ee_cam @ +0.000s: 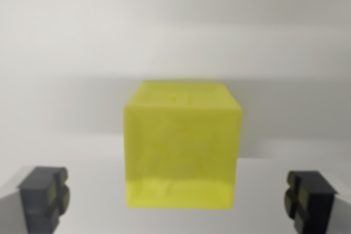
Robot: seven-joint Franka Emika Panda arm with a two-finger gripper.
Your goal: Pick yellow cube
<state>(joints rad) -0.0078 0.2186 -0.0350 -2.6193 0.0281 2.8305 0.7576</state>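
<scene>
Squarely ahead, matte yellow cube (182,146), blurred, on pale smooth surface (82,108), dark blocky pincer (178,201) spread wide.

Pale grey-white backdrop (175,20) in soft, even light above a glossy grey surface (98,190)

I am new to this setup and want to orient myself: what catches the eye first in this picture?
The yellow cube dominates, sitting at the centre of the wrist view on a pale surface. The tool stands open, its two dark fingertips at the bottom corners, one on each side of the cube and clear of it.
</scene>
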